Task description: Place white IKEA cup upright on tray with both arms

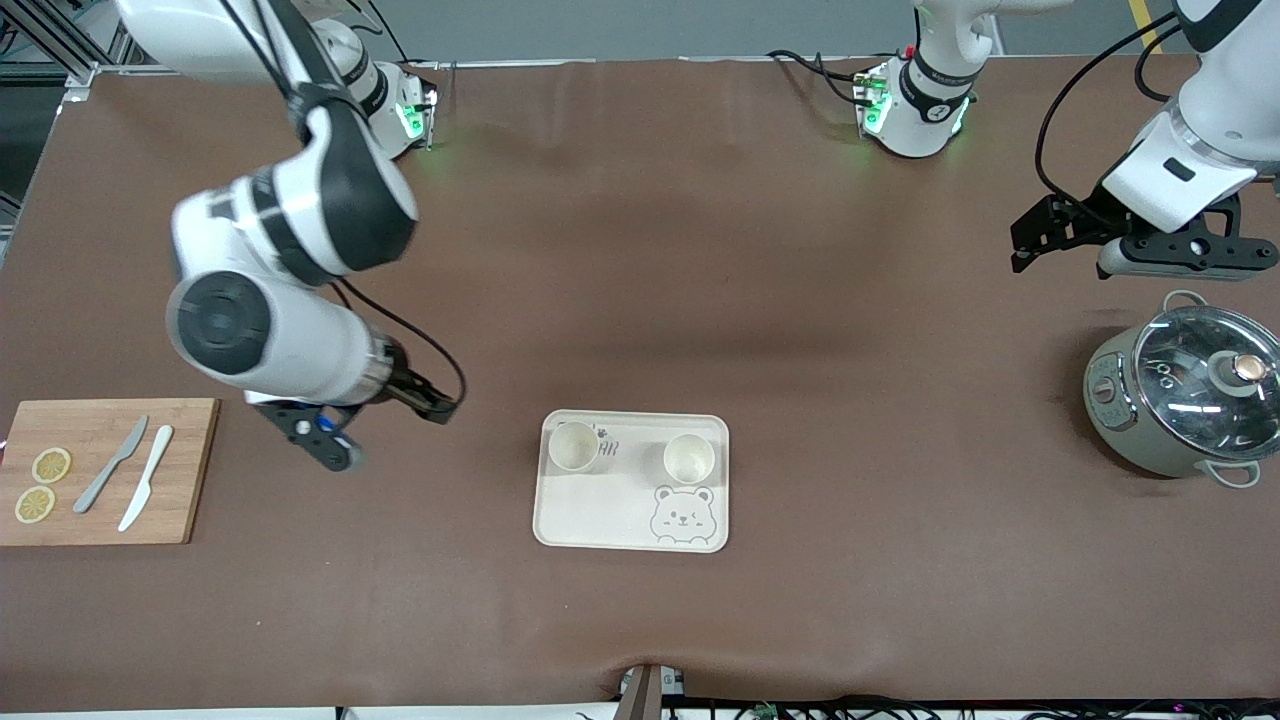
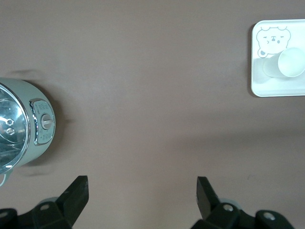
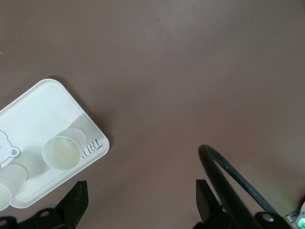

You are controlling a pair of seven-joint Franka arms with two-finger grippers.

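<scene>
The cream bear tray lies mid-table, toward the front camera. Two white cups stand upright on it, one toward the right arm's end and one toward the left arm's end. My right gripper is open and empty, over bare table between the cutting board and the tray. Its wrist view shows the tray and both cups. My left gripper is open and empty, raised over the table beside the pot. Its wrist view shows the tray and one cup.
A grey-green pot with a glass lid stands at the left arm's end; it also shows in the left wrist view. A wooden cutting board with two knives and two lemon slices lies at the right arm's end. A black cable loops by the right gripper.
</scene>
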